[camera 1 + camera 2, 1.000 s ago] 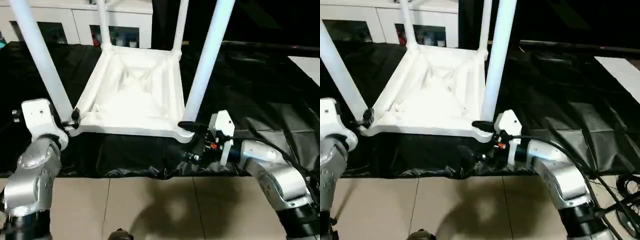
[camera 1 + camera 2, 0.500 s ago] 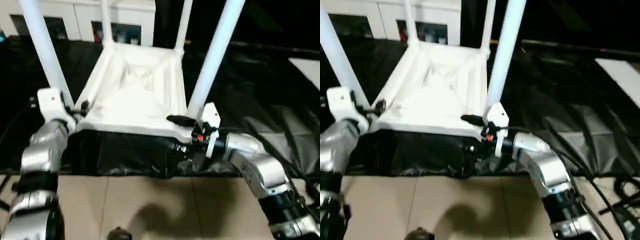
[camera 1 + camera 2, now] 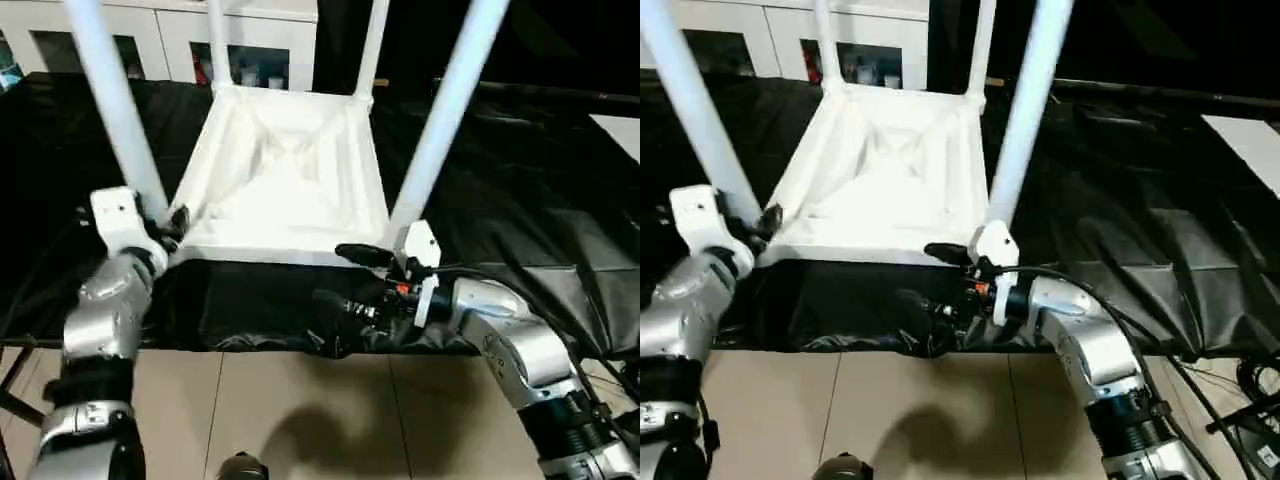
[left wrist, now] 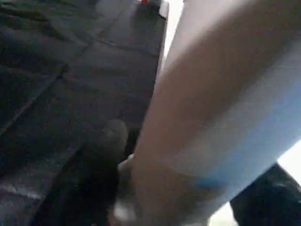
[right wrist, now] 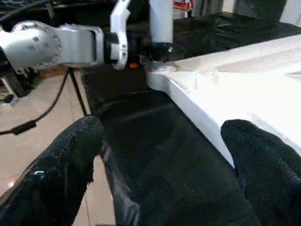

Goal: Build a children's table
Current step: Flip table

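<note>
The children's table (image 3: 285, 175) lies upside down on a black cloth (image 3: 520, 200) spread over the work surface, its four white legs (image 3: 445, 110) rising out of the corner sockets. Behind it stands a white cabinet (image 3: 180, 40) with glass doors, and pale floor tiles (image 3: 300, 410) run along the near edge of the cloth. The left gripper (image 3: 172, 222) is at the base of the near left leg (image 3: 115, 110), a black finger on either side of it; whether it clamps the leg I cannot tell. The right gripper (image 3: 345, 275) has its fingers spread wide at the near right corner, one above the rim and one below, grasping nothing. No writing can be read.
</note>
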Tool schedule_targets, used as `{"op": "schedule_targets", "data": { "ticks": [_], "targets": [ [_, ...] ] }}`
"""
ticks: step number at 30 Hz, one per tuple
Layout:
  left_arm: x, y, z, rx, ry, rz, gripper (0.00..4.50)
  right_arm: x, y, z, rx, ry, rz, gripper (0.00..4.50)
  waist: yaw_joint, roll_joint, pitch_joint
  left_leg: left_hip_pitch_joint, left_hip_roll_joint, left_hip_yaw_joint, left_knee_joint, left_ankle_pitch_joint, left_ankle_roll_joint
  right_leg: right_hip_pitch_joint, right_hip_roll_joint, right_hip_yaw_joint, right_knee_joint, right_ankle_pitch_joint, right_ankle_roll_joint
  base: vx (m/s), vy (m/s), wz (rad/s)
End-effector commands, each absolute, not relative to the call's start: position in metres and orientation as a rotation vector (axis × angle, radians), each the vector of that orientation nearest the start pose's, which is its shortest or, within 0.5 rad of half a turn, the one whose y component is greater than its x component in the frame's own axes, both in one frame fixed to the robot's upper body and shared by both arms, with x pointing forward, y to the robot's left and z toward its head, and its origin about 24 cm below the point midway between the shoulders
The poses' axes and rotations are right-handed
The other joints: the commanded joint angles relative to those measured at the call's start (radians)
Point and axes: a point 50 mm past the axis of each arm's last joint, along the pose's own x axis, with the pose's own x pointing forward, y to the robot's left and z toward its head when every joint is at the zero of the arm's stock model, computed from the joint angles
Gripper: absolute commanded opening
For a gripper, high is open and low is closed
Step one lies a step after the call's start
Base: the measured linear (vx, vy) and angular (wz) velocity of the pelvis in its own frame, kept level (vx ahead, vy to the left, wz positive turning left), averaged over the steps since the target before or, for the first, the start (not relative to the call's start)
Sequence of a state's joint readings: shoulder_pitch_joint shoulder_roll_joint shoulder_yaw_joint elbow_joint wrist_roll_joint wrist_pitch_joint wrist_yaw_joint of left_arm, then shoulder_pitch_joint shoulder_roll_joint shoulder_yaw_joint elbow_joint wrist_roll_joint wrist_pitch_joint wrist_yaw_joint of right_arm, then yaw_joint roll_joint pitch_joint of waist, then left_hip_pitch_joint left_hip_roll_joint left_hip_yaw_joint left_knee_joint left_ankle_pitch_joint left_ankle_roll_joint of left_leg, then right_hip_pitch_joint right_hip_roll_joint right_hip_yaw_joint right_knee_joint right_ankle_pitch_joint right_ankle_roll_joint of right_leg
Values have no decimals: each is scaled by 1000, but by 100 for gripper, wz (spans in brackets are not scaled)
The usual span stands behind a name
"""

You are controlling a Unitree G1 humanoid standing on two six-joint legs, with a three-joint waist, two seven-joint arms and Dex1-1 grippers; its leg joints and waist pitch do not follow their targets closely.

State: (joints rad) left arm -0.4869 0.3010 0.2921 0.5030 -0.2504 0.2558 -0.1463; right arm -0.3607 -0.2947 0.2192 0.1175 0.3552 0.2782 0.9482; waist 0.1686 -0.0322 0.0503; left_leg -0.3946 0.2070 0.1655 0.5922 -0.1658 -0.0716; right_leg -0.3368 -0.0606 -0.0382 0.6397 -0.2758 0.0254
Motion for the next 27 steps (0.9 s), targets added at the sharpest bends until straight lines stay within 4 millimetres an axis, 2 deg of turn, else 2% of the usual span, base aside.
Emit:
{"op": "schedule_targets", "data": {
  "ticks": [1,6,8,9,12,13,16,20,23,24,27],
  "targets": [
    [335,244,67,-143,198,87,293,287,-98,87,9,104,1233,450,-6,14,-67,36,31,-15,-74,-154,-42,14,-75,30,-61,208,-163,0,0,0],
    [334,241,68,-177,188,90,259,287,-98,86,8,104,1232,450,-5,14,-68,34,29,-14,-71,-131,-38,15,-74,31,-58,236,-160,0,0,0],
    [334,241,69,-189,184,91,254,287,-98,86,9,104,1233,450,-4,13,-71,33,27,-13,-68,-105,-33,16,-72,30,-55,275,-156,0,0,0],
    [334,238,70,-238,177,90,254,286,-98,85,13,104,1235,450,-4,17,-73,32,27,-13,-65,-90,-31,17,-72,30,-51,300,-156,0,0,0],
    [334,228,78,-430,145,103,244,284,-98,83,39,114,1233,450,-4,15,-79,30,27,-12,-58,-56,-25,16,-67,27,-42,376,-168,0,0,0],
    [333,224,80,-481,134,101,244,283,-98,83,44,118,1233,450,-3,12,-75,26,24,-9,-58,-71,-20,15,-68,27,-44,372,-184,0,0,0],
    [332,211,88,-608,105,73,244,279,-100,80,63,149,1234,450,0,9,-73,24,23,-9,-57,-77,-14,18,-70,29,-47,353,-197,0,0,0],
    [328,195,98,-675,86,54,239,284,-105,76,94,164,1113,450,-1,6,-70,21,24,-8,-58,-72,-10,19,-71,30,-50,331,-203,0,0,0],
    [324,185,102,-679,85,33,229,293,-109,73,162,158,969,450,-6,7,-71,23,25,-10,-60,-68,-14,18,-69,30,-52,309,-187,0,0,0],
    [324,185,102,-679,85,33,225,293,-109,73,162,158,969,450,-8,7,-69,26,25,-9,-61,-76,-17,16,-67,30,-55,298,-185,0,0,0],
    [320,173,106,-674,99,12,222,301,-107,73,329,101,835,450,-11,6,-72,25,25,-9,-59,-62,-14,18,-67,30,-50,319,-179,0,0,0]
  ]
}}
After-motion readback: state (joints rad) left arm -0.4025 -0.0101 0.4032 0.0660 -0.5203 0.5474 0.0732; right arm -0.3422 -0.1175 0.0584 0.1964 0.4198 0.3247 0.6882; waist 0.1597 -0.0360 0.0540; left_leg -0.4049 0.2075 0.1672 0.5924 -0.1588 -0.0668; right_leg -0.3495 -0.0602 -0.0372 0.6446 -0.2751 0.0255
